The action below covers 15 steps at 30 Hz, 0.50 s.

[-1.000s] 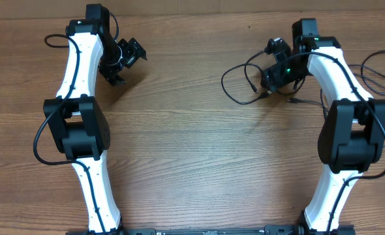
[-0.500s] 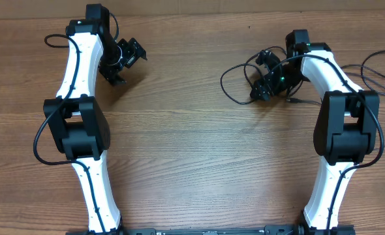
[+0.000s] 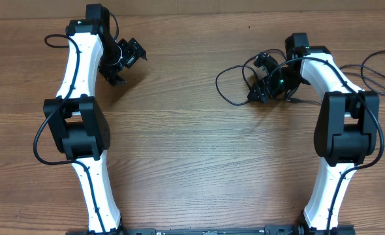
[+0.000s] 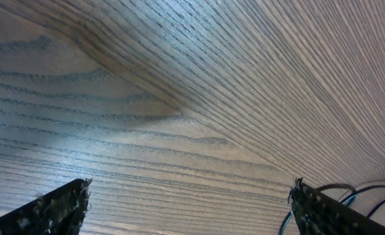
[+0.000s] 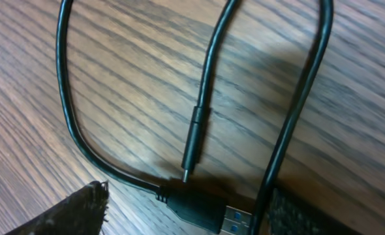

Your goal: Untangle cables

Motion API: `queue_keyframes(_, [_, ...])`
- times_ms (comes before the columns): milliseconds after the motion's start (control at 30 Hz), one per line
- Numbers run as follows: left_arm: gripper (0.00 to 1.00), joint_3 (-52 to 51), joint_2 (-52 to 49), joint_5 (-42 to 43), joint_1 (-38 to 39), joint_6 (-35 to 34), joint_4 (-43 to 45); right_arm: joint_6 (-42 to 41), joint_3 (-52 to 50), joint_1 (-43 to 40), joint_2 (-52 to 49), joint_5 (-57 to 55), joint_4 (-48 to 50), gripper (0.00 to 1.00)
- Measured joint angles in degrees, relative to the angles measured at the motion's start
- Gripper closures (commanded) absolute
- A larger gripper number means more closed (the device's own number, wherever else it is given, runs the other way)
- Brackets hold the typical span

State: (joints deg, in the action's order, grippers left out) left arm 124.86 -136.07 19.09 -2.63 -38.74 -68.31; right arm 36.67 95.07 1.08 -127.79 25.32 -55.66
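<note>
Looping cables [image 5: 199,127] close around right hand [image 3: 263,79]

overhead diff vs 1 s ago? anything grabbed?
The right gripper swung left and a little nearer the bases, over the cables; their loop slid slightly left with it. Nothing is clamped: the jaws are open with a plug lying between them. The left gripper is unchanged, open and away from the cables.
</note>
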Motion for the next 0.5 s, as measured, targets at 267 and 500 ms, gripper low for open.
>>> queue_keyframes(267, [0.00, 0.0, 0.0, 0.0, 0.0, 0.0, 0.0, 2.0, -0.2, 4.5, 0.2, -3.0, -0.4, 0.37])
queue_keyframes(500, [0.00, 0.0, 0.0, 0.0, 0.0, 0.0, 0.0, 2.6, -0.2, 7.4, 0.4, -7.9, -0.9, 0.60])
